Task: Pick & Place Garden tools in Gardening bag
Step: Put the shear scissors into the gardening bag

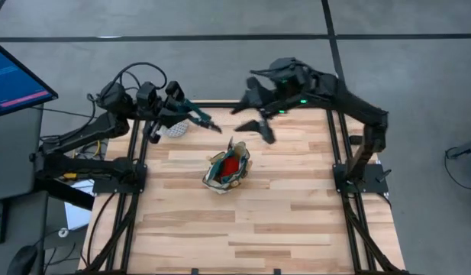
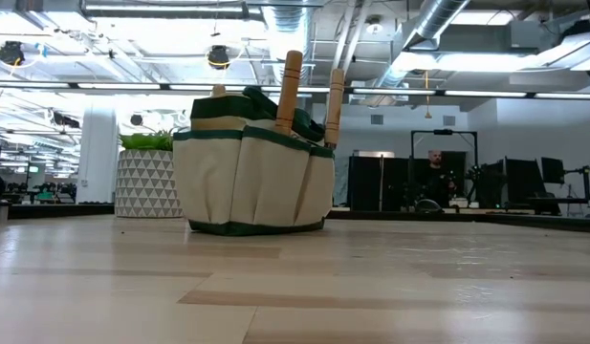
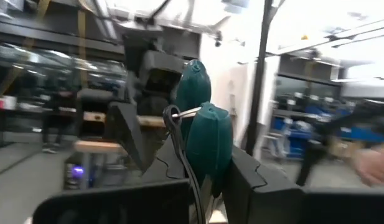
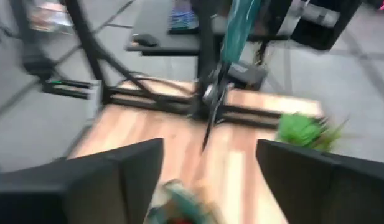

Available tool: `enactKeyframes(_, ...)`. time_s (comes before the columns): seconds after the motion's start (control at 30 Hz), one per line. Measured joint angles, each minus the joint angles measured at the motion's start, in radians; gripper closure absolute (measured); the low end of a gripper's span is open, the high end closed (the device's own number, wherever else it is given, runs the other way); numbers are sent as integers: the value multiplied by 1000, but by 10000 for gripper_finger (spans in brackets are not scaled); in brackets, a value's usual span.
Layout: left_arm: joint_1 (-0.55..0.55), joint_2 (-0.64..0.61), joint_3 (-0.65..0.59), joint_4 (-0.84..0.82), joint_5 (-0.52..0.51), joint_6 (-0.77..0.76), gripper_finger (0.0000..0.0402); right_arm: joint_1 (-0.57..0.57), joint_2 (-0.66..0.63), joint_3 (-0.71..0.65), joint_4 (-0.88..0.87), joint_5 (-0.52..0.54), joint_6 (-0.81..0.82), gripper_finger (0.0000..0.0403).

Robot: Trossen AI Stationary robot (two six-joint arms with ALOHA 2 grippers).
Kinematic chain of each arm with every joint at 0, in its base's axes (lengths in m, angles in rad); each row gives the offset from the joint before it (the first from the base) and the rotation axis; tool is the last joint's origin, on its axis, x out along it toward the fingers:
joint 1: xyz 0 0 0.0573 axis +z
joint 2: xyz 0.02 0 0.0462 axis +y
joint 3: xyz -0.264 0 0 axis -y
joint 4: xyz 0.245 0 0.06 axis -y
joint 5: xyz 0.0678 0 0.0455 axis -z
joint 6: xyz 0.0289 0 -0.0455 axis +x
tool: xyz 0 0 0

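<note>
The olive and beige gardening bag (image 1: 227, 168) stands on its base at the table's middle. Two wooden tool handles (image 2: 290, 86) stick up out of it, and a red item (image 1: 230, 163) lies inside. My left gripper (image 1: 183, 113) is at the far left, shut on the teal-handled pruning shears (image 1: 201, 118), above the table. My right gripper (image 1: 258, 128) is open and empty at the far middle, facing the shears (image 4: 232, 43). No gripper shows in the low view. My left gripper pinches the shears by their teal handles (image 3: 207, 155) between its two fingers (image 3: 260, 180). The shears stick out beyond the fingers, and their dark blades (image 4: 208, 127) point down toward the table's middle. They are lifted clear of the table.
A green plant in a whitish patterned pot (image 1: 174, 130) stands at the far left, just under my left gripper; it also shows in the low view (image 2: 146, 182). The black frame rails (image 1: 338, 153) run along the table's sides. The near half of the table (image 1: 243, 229) is bare wood.
</note>
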Motion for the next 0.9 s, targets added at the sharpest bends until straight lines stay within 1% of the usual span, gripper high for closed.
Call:
enactKeyframes(0.1, 0, -22, 0, -10, 107, -49, 381, 3, -72, 0, -95, -6, 67, 118)
enactKeyframes(0.2, -20, -48, 0, -87, 240, -81, 381, 9, -140, 1, -170, 19, 138, 104)
enactKeyframes(0.27, -58, -67, 0, -164, 270, -73, 381, 21, -179, 0, -189, 64, 180, 102)
enactKeyframes(0.33, -115, -85, 0, -235, 272, -36, 381, 36, -211, 0, -187, 114, 214, 102)
enactKeyframes(0.47, -255, -123, 0, -446, 219, 61, 381, 66, -261, 1, -189, 196, 270, 102)
enactKeyframes(0.53, -331, -140, 0, -566, 165, 119, 381, 84, -271, 1, -193, 239, 293, 102)
enactKeyframes(0.6, -400, -153, -6, -644, 96, 179, 381, 104, -274, 1, -207, 281, 314, 102)
enactKeyframes(0.7, -474, -177, -75, -637, 8, 237, 381, 131, -274, 0, -228, 311, 335, 101)
enactKeyframes(0.77, -497, -183, -139, -623, -56, 263, 380, 151, -273, -1, -232, 313, 324, 101)
enactKeyframes(0.83, -500, -182, -214, -572, -90, 268, 376, 173, -273, -1, -221, 313, 259, 101)
enactKeyframes(0.9, -490, -179, -277, -483, -103, 261, 377, 182, -286, -2, -194, 312, 186, 101)
